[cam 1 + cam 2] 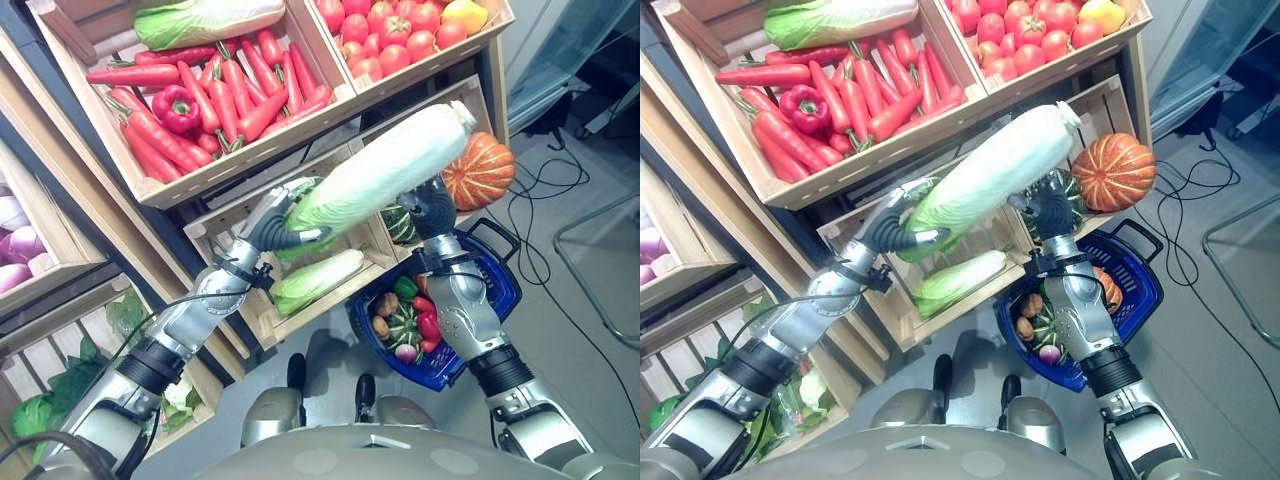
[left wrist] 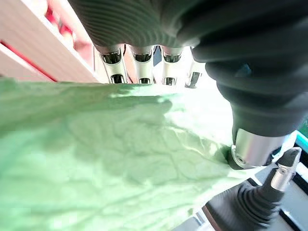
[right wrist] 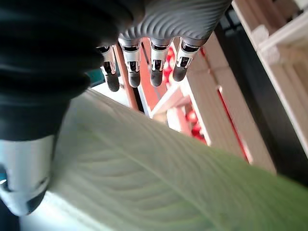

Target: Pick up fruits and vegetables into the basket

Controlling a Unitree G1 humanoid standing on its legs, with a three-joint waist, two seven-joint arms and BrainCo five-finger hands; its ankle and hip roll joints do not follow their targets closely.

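A long napa cabbage (image 1: 380, 170) is held in the air in front of the wooden crates, white end up to the right, green leafy end down to the left. My left hand (image 1: 283, 222) is shut on the leafy end, thumb pressed into the leaves (image 2: 96, 154). My right hand (image 1: 432, 205) is under the white middle part, its fingers (image 3: 156, 67) straight past the cabbage (image 3: 168, 183) and its thumb against it. The blue basket (image 1: 500, 290) sits by my right forearm. It holds a green pepper, red peppers, a small striped squash and other produce.
Behind the cabbage, a crate holds carrots (image 1: 230, 100) and a red pepper (image 1: 176, 106); another holds tomatoes (image 1: 395, 35). An orange pumpkin (image 1: 480, 170) sits at right. A second napa cabbage (image 1: 318, 280) lies in the lower crate. Onions (image 1: 18, 240) and leafy greens are at left.
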